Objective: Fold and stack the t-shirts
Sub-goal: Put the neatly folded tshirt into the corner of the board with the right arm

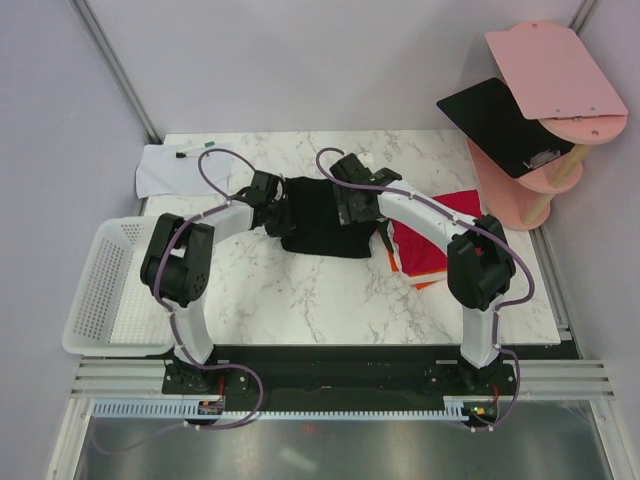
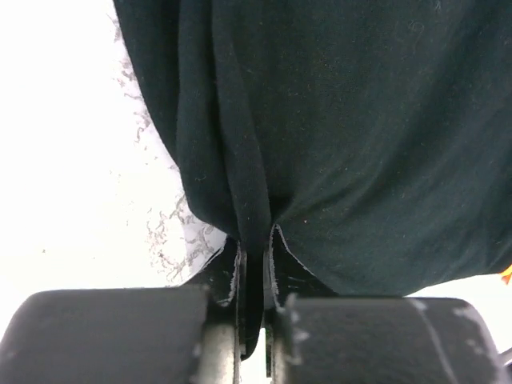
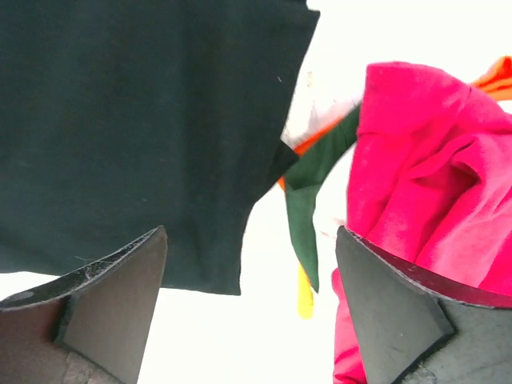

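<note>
Your left gripper (image 2: 254, 248) was closed down narrow on a pinched ridge of the black t-shirt (image 1: 322, 215). In the left wrist view the cloth ran up from between the two fingers. Your right gripper (image 3: 250, 232) stood wide apart with nothing between its fingers, over the shirt's right-hand edge and corner.

The black t-shirt lay in the middle of the marble table (image 1: 300, 310) as a roughly squarish folded panel. It was spread from your left gripper across toward your right arm, so the held edge was the side farthest from the stack.

The stack sat just to the right of it: the crimson shirt (image 3: 424, 160) lay on top. The green shirt (image 3: 308, 200) and a sliver of the orange shirt (image 3: 500, 76) showed at its edges. A narrow strip of bare table lay between the black cloth and the crimson one in the right wrist view.

My judgement: the coming move turned on that left-to-right line. Your left arm had the cloth, but your right arm was nearer the stack. The free right edge lay directly under your open right fingers, ready for a second pinch.
</note>
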Controlling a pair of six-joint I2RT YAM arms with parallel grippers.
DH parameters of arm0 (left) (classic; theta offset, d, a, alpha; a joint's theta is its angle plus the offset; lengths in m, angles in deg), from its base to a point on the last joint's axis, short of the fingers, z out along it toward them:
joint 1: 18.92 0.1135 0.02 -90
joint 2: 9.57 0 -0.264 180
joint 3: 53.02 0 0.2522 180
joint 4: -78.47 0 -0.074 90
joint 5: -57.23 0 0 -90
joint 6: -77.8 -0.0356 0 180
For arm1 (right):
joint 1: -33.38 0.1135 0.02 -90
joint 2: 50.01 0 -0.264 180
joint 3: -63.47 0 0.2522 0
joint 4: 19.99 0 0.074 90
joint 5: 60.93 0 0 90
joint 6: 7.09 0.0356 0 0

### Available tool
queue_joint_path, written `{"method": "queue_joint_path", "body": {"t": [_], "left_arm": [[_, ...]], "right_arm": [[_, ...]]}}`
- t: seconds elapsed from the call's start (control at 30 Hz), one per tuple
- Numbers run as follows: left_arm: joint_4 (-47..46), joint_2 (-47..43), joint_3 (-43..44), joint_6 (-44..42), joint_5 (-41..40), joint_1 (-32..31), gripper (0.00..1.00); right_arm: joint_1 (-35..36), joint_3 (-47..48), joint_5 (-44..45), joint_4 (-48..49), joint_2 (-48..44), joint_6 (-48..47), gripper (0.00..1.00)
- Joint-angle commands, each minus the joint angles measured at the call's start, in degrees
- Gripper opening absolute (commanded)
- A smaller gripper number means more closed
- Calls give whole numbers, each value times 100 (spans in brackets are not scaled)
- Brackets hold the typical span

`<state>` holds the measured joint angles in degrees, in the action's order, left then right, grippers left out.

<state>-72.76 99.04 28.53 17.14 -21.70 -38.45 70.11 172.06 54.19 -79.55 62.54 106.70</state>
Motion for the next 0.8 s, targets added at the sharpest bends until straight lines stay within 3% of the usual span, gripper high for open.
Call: {"method": "queue_joint_path", "body": {"t": [0.0, 0.33, 0.77], "left_arm": [[142, -253, -230, 45, -210, 195, 2], [416, -1131, -1083, -86, -272, 766, 2], [407, -913, -1075, -139, -61, 784, 2]], "right_arm": [[10, -245, -420, 431, -225, -59, 96], [-210, -842, -1501, 1713, -172, 178, 98], [-887, -2363, -3707, 3955, -85, 1092, 97]]}}
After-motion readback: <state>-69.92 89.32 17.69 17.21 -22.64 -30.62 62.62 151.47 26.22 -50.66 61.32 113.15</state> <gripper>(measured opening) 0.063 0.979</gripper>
